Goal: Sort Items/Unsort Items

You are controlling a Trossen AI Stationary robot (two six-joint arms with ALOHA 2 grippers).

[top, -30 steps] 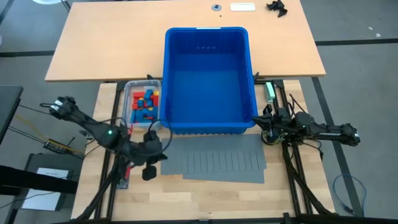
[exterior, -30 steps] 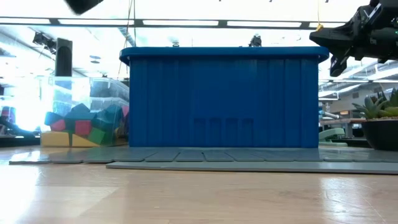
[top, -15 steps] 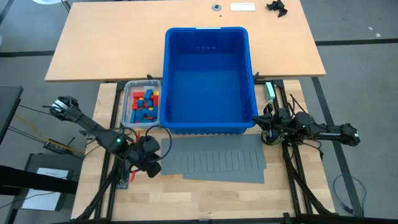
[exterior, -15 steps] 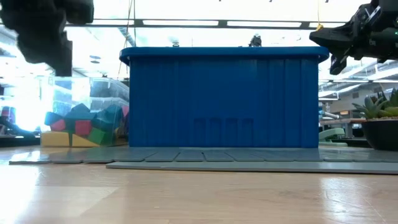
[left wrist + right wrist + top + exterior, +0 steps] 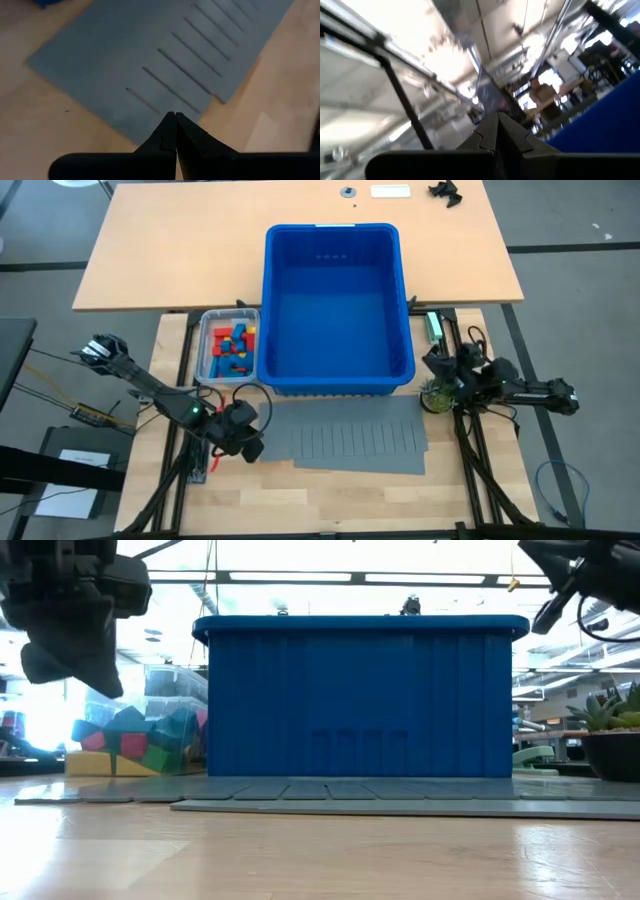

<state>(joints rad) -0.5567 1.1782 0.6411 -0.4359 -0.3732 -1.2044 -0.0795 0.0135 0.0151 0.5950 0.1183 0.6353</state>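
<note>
Blocks (image 5: pixel 231 347) in tray (image 5: pixel 206 360) left of bin (image 5: pixel 335 305).

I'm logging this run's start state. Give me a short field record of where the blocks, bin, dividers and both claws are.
blocks: toy blocks in red, yellow and blue, piled in a small clear tray left of the bin
bin: large blue bin, nothing visible inside
dividers: grey slotted sheets flat in front of the bin
left claw: left claw shut, empty, above the sheets' left end
right claw: right claw shut, empty, beside the bin's right front corner

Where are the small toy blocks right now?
In the high view, the red, yellow and blue toy blocks sit in a small clear tray against the left side of the large blue plastic bin.
</note>
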